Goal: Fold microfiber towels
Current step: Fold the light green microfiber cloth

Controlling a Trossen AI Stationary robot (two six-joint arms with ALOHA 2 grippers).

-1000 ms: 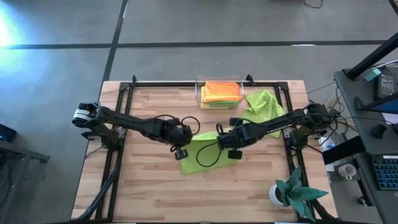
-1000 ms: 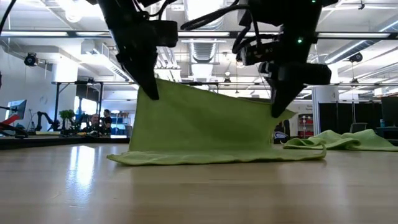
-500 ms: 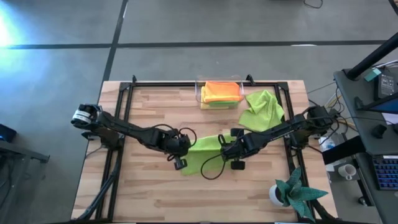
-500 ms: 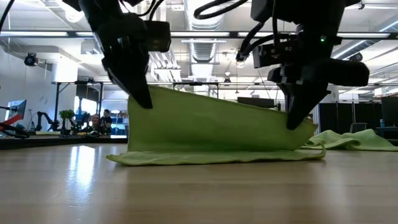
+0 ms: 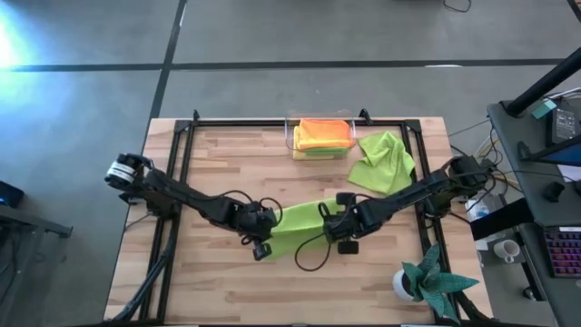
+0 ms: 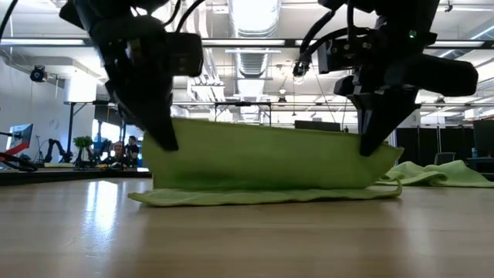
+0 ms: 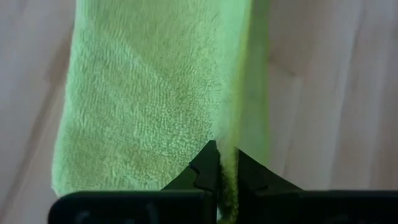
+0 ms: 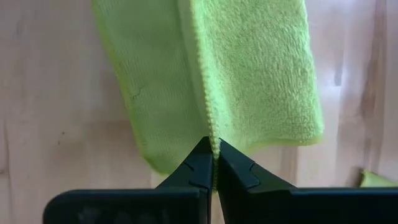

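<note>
I see my left claw (image 5: 260, 238) pinched tight on one corner of the lime green microfiber towel (image 5: 300, 224), lifted above the pale wooden worktop (image 5: 218, 154) near its middle. My right claw (image 5: 338, 234) is clamped on the opposite corner, so the cloth hangs between them, its lower edge lying on the wood. Farther right lies a crumpled lime green towel (image 5: 381, 162).

Bright overhead ceiling lights (image 6: 255, 11), floor glare at left, backlit arms.
</note>
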